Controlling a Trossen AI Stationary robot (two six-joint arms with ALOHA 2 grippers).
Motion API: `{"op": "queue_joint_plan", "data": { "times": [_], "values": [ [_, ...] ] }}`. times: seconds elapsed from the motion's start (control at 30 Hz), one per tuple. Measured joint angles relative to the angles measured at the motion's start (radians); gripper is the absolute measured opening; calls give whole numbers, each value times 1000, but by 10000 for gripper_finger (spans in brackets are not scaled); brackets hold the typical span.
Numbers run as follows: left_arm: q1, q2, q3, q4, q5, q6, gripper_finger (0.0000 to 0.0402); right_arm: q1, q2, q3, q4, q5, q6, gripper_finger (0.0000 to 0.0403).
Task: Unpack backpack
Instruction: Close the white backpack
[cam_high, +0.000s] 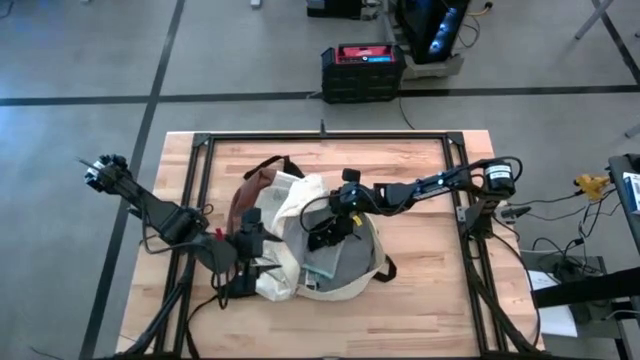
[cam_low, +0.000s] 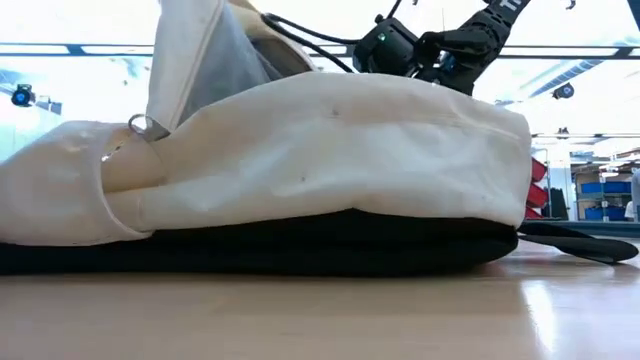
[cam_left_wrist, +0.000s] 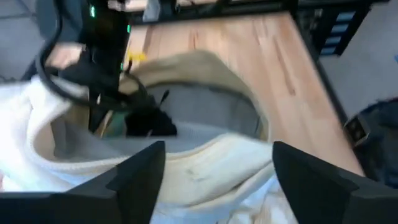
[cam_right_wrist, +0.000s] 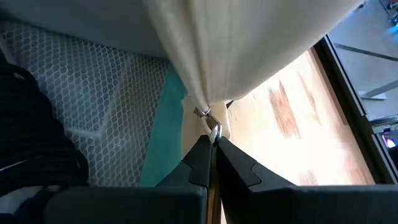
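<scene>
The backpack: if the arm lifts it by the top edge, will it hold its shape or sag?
Probably sag. The backpack lies flattened on the table, its cream fabric folding and draping around the opening, so it looks soft and floppy. The right gripper, pinching its zipper pull, would likely raise only that edge. It looks unlikely to roll.

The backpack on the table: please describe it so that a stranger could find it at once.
On the pale wooden table, between the two dark arms, lies the large cream-white fabric backpack, mouth open on grey lining. The right gripper is shut on its metal zipper pull. Its reddish-brown leather-like band and black straps set it apart.
</scene>
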Motion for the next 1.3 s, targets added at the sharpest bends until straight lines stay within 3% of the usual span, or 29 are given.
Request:
{"op": "queue_joint_plan", "data": {
  "times": [0.17,0.43,0.63,0.77,0.93,1.13,1.3],
  "values": [
    [-3,-27,0,-161,-20,-118,330,0,0,0,0,3,-10,0],
    [-8,-131,59,-307,-94,-174,330,0,-54,-2,-10,5,-22,0],
    [-27,-201,123,-503,-312,-219,317,-3,-107,-2,-23,5,-34,0],
    [-7,-261,4,-526,-441,-359,315,-3,-124,-2,-28,5,-47,0],
    [91,-267,-266,-416,-410,-563,315,-3,-142,-2,-25,4,-64,0],
    [242,-183,-571,51,-295,-528,315,-4,-143,-2,-27,4,-73,0],
    [389,-85,-704,172,-215,-577,315,17,-173,9,-129,1,-49,0]
  ]
}}
